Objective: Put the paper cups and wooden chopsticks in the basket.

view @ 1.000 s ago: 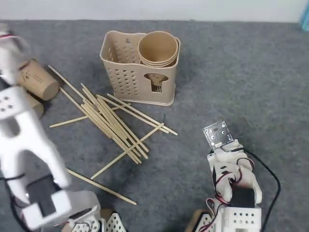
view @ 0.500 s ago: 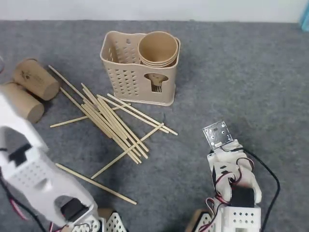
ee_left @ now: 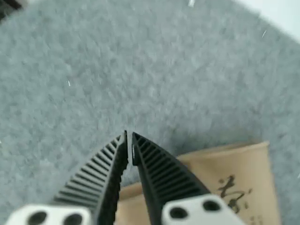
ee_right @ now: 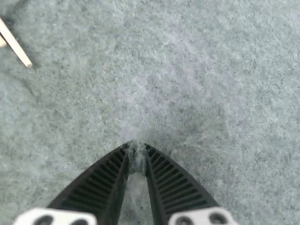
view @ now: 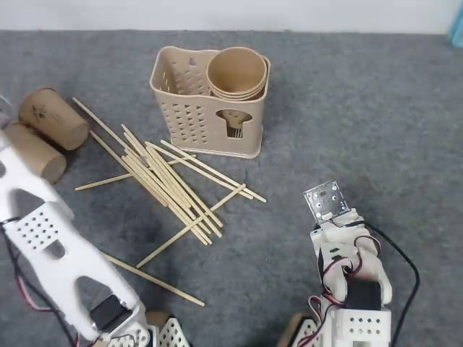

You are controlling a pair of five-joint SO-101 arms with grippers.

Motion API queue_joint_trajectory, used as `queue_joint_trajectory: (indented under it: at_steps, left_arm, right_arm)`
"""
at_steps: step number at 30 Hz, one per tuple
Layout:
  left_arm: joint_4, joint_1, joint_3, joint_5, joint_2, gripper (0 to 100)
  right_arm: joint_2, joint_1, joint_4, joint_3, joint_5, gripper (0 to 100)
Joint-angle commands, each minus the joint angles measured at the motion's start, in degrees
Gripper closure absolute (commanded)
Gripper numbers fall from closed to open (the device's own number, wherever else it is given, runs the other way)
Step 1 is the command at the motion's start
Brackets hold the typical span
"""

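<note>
Left arm (view: 51, 246) is drawn back toward lower left; left claw (ee_left: 130, 138) clenched, empty. Stacked cups (view: 236, 71) are lodged in basket (view: 189, 116); two loose cups (view: 54, 119), chopsticks (view: 170, 189) are left out.

Beige basket (view: 189, 116) with stacked cups (view: 236, 72); loose cups (view: 54, 119) sideways beside scattered chopsticks (view: 170, 186)

A grey, seemingly felt-covered table (view: 376, 108) is carrying an upright basket (view: 192, 116), wooden chopsticks (view: 170, 189) lying scattered beside it, and two paper cups (view: 54, 119) lying on their sides.
</note>
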Motion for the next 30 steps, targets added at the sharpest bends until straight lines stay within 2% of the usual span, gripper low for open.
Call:
queue_joint_trajectory:
  at_steps: [1, 9, 16, 21, 24, 30]
  left_arm:
    - [4.22, 0.44, -6.99, 1.05, 3.69, 98]
    - [12.75, 1.23, -7.78, 4.66, 5.01, 98]
    - [29.36, 2.73, -11.74, 4.57, 3.52, 98]
    - [29.10, 1.32, -11.38, 4.57, -1.49, 98]
    - [29.10, 0.88, -4.35, 2.46, -5.63, 98]
    - [29.01, 3.08, 21.49, 0.09, -17.93, 98]
  right_arm:
    - [-0.75, 0.04, 0.31, 0.35, 0.44, 99.1]
    - [-0.75, 0.04, 0.40, 0.35, 0.44, 99.1]
    - [-0.75, 0.04, 0.40, 0.35, 0.53, 99.1]
    - [-0.75, 0.22, 0.40, 0.35, 0.53, 99.1]
    - [-0.75, 0.22, 0.40, 0.35, 0.53, 99.1]
    - [-0.75, 0.22, 0.31, 0.35, 0.62, 99.1]
